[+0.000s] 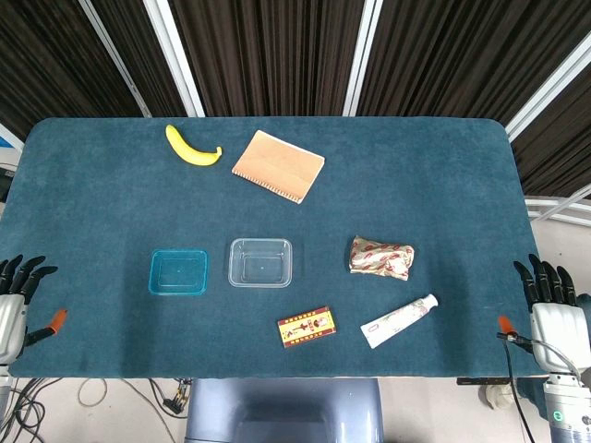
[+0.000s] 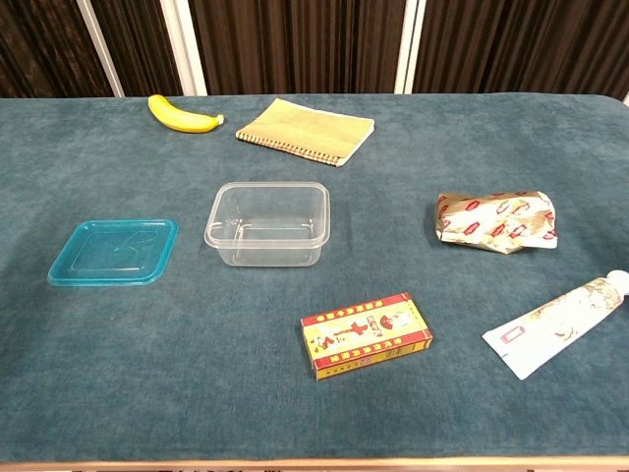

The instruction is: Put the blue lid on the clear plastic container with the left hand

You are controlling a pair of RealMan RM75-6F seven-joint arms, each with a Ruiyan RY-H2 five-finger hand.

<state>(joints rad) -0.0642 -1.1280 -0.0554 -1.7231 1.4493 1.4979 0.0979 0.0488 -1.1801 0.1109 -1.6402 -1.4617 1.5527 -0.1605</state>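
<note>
My left hand [image 1: 17, 295] rests off the bench [image 1: 92, 185] edge at eight o'clock, fingers [image 1: 28, 272] released and holding nothing; my right hand [image 1: 554, 309] at four o'clock is the same. The blue lid [image 2: 114, 252] lies flat just beside the clear plastic container [image 2: 267, 224], at its nine o'clock. At five o'clock of it sits a red-and-yellow box [image 2: 367, 335]; its print is too small to read.
</note>
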